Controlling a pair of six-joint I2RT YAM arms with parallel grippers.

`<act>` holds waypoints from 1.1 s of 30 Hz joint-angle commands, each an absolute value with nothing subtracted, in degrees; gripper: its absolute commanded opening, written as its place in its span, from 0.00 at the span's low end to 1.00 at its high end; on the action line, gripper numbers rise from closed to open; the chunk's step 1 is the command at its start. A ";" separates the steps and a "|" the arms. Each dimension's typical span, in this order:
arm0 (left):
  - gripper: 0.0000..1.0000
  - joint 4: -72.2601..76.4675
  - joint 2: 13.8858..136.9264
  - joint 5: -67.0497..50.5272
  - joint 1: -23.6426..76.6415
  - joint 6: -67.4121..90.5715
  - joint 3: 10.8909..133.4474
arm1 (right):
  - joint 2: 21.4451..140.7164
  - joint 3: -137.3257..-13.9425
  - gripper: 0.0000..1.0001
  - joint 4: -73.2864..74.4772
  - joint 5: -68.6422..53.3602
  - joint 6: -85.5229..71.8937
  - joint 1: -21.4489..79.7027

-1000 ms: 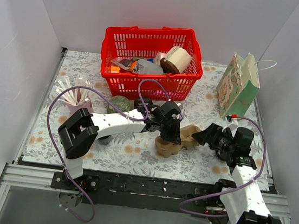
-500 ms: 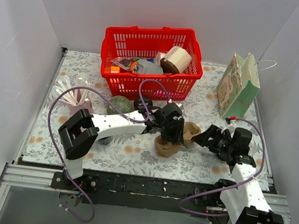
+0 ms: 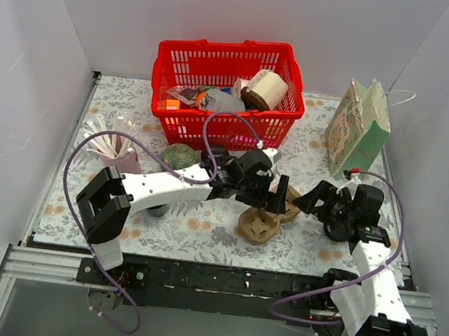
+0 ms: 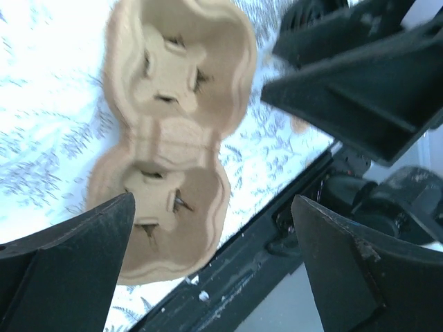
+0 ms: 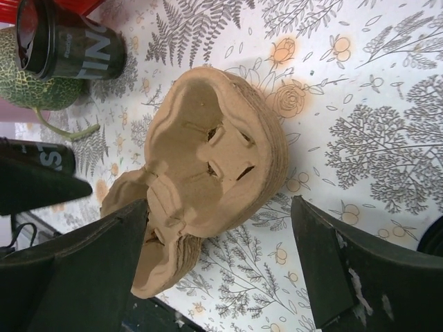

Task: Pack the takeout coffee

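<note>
A brown cardboard cup carrier (image 3: pixel 262 224) lies on the floral tablecloth between my two grippers, its two cup wells empty (image 4: pixel 169 131) (image 5: pixel 208 162). My left gripper (image 3: pixel 264 191) hovers just behind it, open and apart from it (image 4: pixel 211 266). My right gripper (image 3: pixel 318 202) is open to the carrier's right, its jaws either side of the near end without touching (image 5: pixel 218 273). A black takeout cup with white lettering (image 5: pixel 69 48) stands beside a green melon (image 5: pixel 28 93). A cream cup with a brown lid (image 3: pixel 264 88) lies in the red basket (image 3: pixel 181 54).
A green paper gift bag (image 3: pixel 359 129) stands at the back right. The melon (image 3: pixel 179 156) sits in front of the basket. A pink holder with white strips (image 3: pixel 112 146) is at the left. The table's black front rail (image 3: pixel 219 282) runs close below the carrier.
My left gripper has opened and let go of the carrier, then drawn back a little. The carrier has settled slightly nearer the front edge. The right gripper has barely moved.
</note>
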State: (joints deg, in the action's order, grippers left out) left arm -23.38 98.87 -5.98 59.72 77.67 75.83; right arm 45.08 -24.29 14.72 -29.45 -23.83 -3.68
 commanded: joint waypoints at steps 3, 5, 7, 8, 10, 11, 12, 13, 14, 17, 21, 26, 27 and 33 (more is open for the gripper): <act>0.98 -22.68 99.92 -1.67 52.65 75.32 79.54 | 51.32 -29.09 0.90 9.58 -35.59 -25.58 -3.60; 0.98 -21.45 102.46 -2.72 50.81 75.32 79.72 | 52.03 -29.44 0.90 8.79 -36.73 -25.66 -3.52; 0.98 -19.43 103.88 -5.00 49.58 75.67 80.07 | 52.65 -29.62 0.90 7.65 -38.13 -26.01 -3.52; 0.94 -18.81 105.28 -5.97 48.70 75.76 80.16 | 52.91 -29.53 0.90 7.30 -38.75 -26.19 -3.52; 0.90 -16.53 106.60 -8.60 48.25 76.11 80.51 | 53.61 -29.71 0.90 7.03 -39.90 -26.02 -3.60; 0.87 -16.09 107.31 -9.57 48.08 76.11 80.94 | 53.87 -29.79 0.90 7.47 -39.73 -25.84 -3.52; 0.85 -15.39 108.45 -10.54 48.08 75.85 81.30 | 54.57 -29.88 0.89 7.82 -39.73 -25.58 -3.52; 0.83 -15.12 108.98 -11.94 48.08 75.76 81.99 | 54.84 -29.97 0.89 8.43 -39.81 -24.97 -3.60; 0.81 -14.94 109.42 -12.56 48.08 75.59 82.18 | 55.10 -30.06 0.89 8.70 -39.73 -24.87 -3.52; 0.76 -13.28 110.74 -14.23 48.08 75.24 82.27 | 55.20 -30.06 0.89 8.88 -39.90 -24.35 -3.60; 0.69 -12.04 112.50 -15.03 48.25 74.27 82.97 | 53.27 -30.58 0.89 8.96 -39.20 -24.17 -3.60; 0.58 -12.30 114.52 -11.70 49.83 71.20 83.58 | 50.89 -30.94 0.89 10.72 -37.53 -23.55 -3.52; 0.55 -12.74 114.96 -10.12 50.09 70.84 84.19 | 50.28 -30.85 0.89 11.42 -37.01 -23.47 -3.60; 0.48 -14.41 117.94 -8.44 50.98 69.00 86.31 | 49.84 -30.85 0.89 13.44 -34.98 -22.68 -3.60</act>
